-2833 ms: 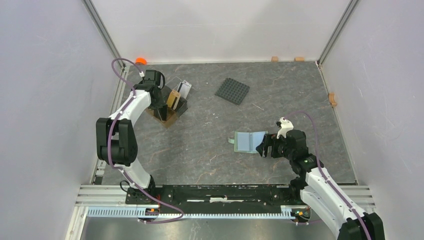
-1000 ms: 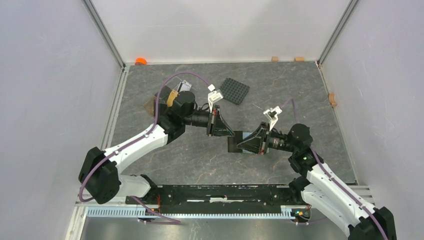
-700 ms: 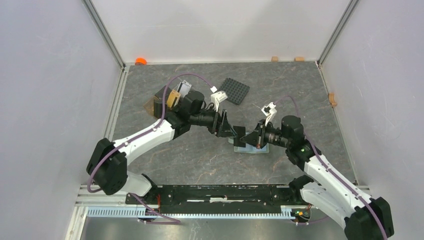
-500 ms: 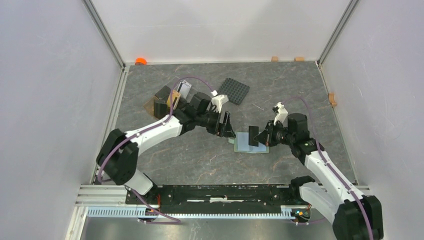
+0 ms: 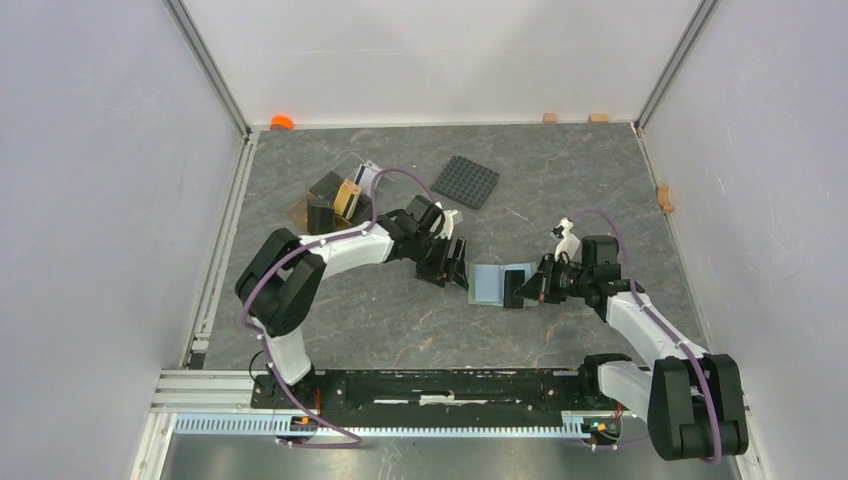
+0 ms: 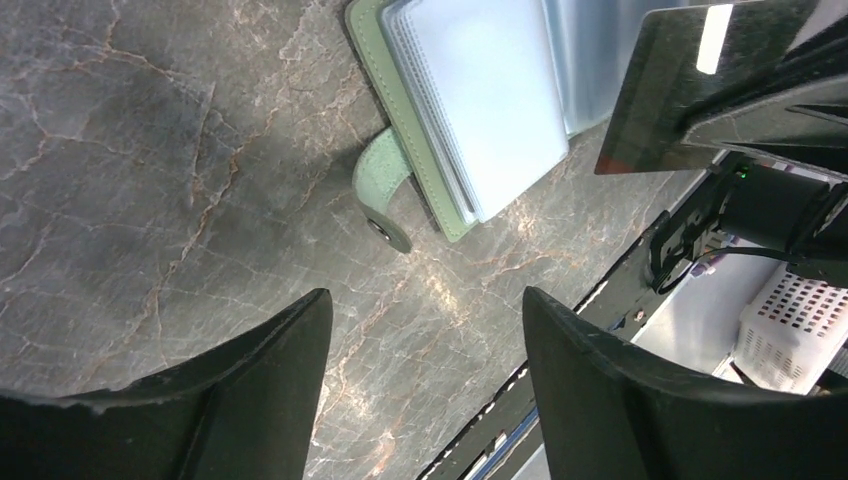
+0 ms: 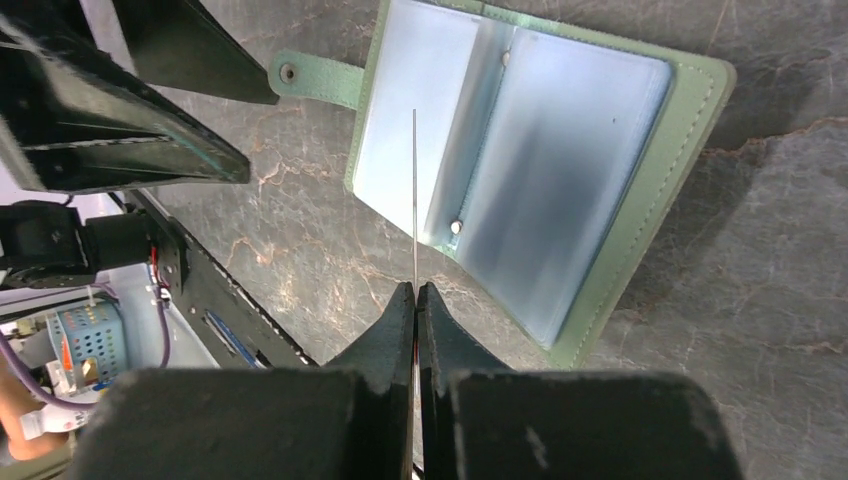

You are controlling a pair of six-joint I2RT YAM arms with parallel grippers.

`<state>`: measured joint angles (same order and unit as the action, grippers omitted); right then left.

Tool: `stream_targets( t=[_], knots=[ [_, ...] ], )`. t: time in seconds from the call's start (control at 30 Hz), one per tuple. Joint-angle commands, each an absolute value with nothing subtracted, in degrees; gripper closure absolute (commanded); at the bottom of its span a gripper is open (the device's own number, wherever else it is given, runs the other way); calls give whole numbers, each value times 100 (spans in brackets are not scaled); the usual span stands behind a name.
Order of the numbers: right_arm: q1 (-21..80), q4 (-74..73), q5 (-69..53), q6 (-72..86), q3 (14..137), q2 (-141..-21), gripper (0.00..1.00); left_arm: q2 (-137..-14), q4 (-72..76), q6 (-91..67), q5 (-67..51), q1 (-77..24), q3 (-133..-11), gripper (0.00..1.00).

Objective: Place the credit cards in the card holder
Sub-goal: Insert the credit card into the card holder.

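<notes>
The card holder (image 5: pixel 487 281) lies open on the table, sage-green outside, light blue inside (image 7: pixel 540 150), its strap (image 6: pixel 385 190) pointing left. My right gripper (image 5: pixel 524 286) is shut on a black credit card (image 5: pixel 513 289), held on edge just over the holder's right half. In the right wrist view that card (image 7: pixel 414 190) shows as a thin line running out from the shut gripper (image 7: pixel 414 288). My left gripper (image 5: pixel 452 264) is open and holds nothing (image 6: pixel 425 295), just left of the holder. More credit cards, black (image 5: pixel 320 213), tan-gold (image 5: pixel 347 200) and white (image 5: pixel 368 178), stand in the brown tray (image 5: pixel 300 212).
A black studded square plate (image 5: pixel 465 181) lies behind the holder. An orange cap (image 5: pixel 282 122) sits at the back left corner. Small tan blocks (image 5: pixel 664 197) line the right and back walls. The arms' base rail (image 5: pixel 440 385) runs along the near edge.
The black card passed from my left gripper to my right one above the holder. The left gripper opened and came down left of the holder; the right one shut on the card and came down to the holder.
</notes>
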<state>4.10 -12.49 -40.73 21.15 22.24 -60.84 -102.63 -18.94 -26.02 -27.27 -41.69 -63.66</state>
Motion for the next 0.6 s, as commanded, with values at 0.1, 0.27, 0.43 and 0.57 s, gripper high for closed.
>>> stream_targets(
  t=[0.1,0.27,0.43,0.57],
  knots=[
    [263,-655,-4187,2383,2311,-6225,100,-10640,-1949,-2827,-2786,-4236,-6765,38],
    [223,-282,-4218,2518,2287,-6530,100,-10860,-2094,-2791,-2721,-4263,-6916,51],
    [227,-41,-4273,2609,2233,-6695,100,-10926,-2186,-2733,-2584,-4263,-6968,57],
    [233,226,-4277,2723,2190,-6789,100,-11010,-2211,-2724,-2575,-4263,-7014,59]
  ],
)
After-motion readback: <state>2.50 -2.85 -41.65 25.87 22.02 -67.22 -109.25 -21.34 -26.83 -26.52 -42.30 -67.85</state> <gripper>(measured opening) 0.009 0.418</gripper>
